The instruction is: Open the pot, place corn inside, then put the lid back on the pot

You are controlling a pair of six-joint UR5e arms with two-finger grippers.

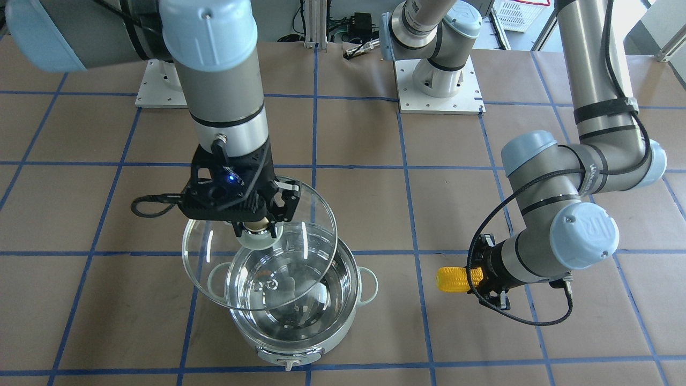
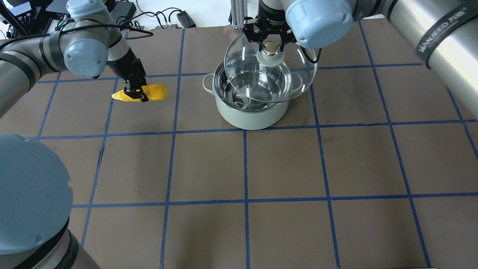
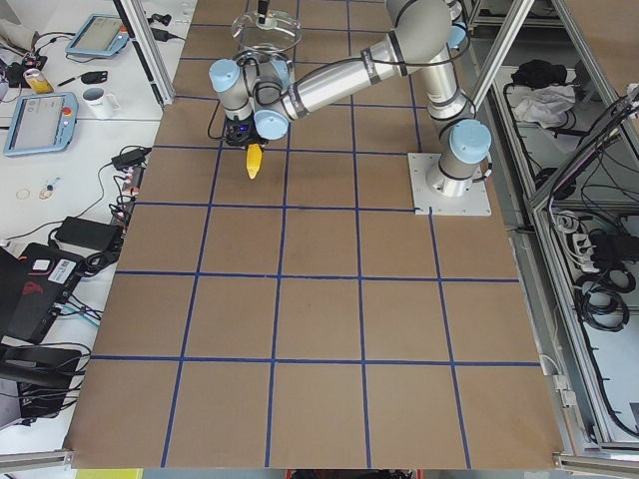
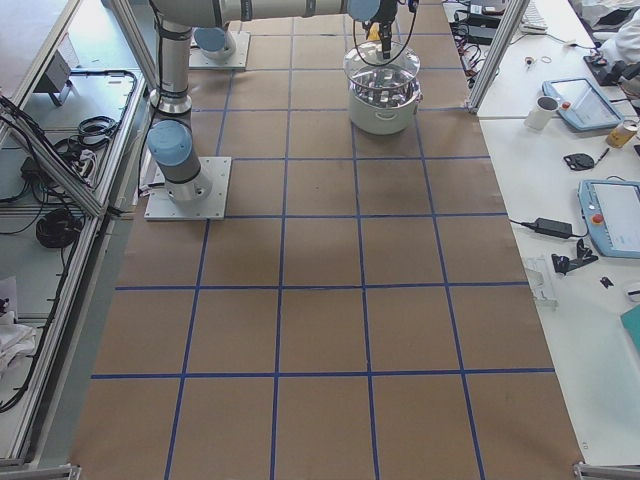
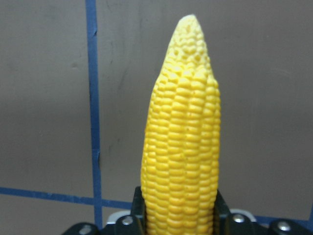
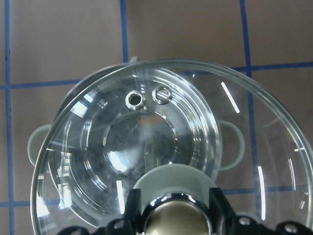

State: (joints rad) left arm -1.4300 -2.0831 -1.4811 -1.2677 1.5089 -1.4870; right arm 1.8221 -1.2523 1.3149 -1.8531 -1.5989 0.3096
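Glass lid [image 2: 270, 69] off pot [image 2: 254, 116], corn [image 2: 157, 92] in grip

Finds right gripper [image 2: 271, 46] clamped tight on the lid's beige knob, holding it tilted above the open pot, offset toward 1 o'clock in the overhead view. Notes left gripper [image 2: 136, 94] closed across the corn, level, at 9 o'clock of the pot and well apart. Can tell corn is clear of the table [image 2: 283, 164].

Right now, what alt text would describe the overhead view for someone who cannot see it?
The right gripper holds the lid by its knob, tilted over the open pot. On the pot's left in this view, apart from it, the left gripper grips the corn.
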